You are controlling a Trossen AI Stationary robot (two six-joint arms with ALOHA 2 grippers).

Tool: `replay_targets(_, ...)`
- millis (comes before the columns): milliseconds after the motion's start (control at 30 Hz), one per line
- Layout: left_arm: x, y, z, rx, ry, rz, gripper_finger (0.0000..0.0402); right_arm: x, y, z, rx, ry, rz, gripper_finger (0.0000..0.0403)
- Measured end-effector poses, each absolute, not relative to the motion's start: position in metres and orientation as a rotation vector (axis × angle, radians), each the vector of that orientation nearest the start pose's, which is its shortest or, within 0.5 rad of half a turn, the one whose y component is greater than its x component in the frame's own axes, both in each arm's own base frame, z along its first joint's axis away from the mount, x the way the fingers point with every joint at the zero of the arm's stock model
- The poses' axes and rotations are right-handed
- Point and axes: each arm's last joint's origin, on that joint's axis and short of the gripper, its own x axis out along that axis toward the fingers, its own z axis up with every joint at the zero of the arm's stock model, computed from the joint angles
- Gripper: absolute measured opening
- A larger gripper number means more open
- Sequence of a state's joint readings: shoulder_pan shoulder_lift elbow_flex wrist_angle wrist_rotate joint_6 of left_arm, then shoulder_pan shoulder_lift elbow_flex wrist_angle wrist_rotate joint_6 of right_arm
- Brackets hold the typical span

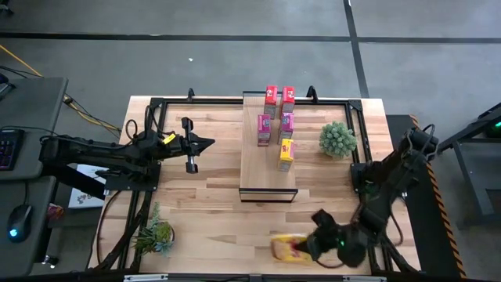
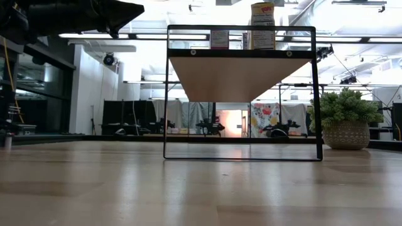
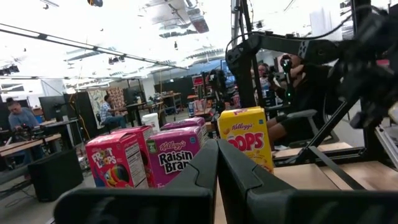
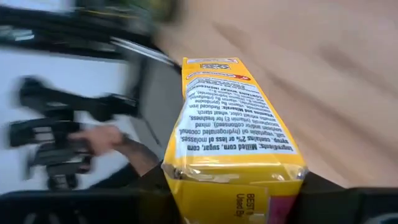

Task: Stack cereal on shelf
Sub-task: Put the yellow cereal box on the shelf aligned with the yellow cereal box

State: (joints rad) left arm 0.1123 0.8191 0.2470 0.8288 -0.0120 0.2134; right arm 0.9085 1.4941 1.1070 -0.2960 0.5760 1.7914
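Note:
The shelf stands mid-table. On it stand two red boxes, two pink boxes and one yellow box. The second yellow cereal box is at the table's near edge, in my right gripper, which is shut on it. My left gripper is shut and hovers level to the left of the shelf, pointing at it. In the left wrist view, its fingers aim at the red, pink and yellow boxes. The low view shows the shelf frame with the yellow box on top. My right gripper holds the yellow box by its end nearest the wrist, pinched between the two fingers, one on each wide face. The box sticks out forward past the fingers, wide face up, pointing toward the table's left. It is lifted clear.
A potted green plant stands right of the shelf, and a smaller spiky plant lies near the table's near left corner. A dark metal frame runs around the tabletop. The right wrist view shows what looks like a person's hand beyond the table edge.

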Motion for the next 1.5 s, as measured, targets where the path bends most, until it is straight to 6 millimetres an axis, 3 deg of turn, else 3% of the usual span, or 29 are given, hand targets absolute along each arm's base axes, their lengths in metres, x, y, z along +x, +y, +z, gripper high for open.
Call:
replay_targets(267, 0.171, 0.02, 0.239, 0.223, -0.243, 0.15, 0.0, 0.272, 0.194, 0.348, 0.858, 0.444, -0.065, 0.0124)
replay_targets(400, 0.171, 0.02, 0.239, 0.223, -0.243, 0.15, 0.0, 0.285, 0.158, 0.395, 0.747, 0.401, -0.154, 0.0124)
replay_targets(533, 0.171, 0.02, 0.239, 0.223, -0.243, 0.15, 0.0, 0.294, 0.13, 0.418, 0.689, 0.44, -0.298, 0.0124)
replay_targets(767, 0.171, 0.02, 0.239, 0.224, -0.243, 0.151, 0.0, 0.322, 0.107, 0.419, 0.627, 0.626, -0.453, 0.0124)
replay_targets(967, 0.17, 0.02, 0.239, 0.225, -0.248, 0.151, 0.0, 0.348, 0.1, 0.408, 0.591, 0.764, -0.567, 0.0124)
replay_targets(1133, 0.17, 0.02, 0.239, 0.225, -0.248, 0.152, 0.0, 0.366, 0.101, 0.401, 0.586, 0.816, -0.556, 0.0124)
replay_targets(1500, 0.17, 0.02, 0.239, 0.226, -0.25, 0.152, 0.0001, 0.362, 0.09, 0.389, 0.592, 0.928, -0.664, 0.0124)
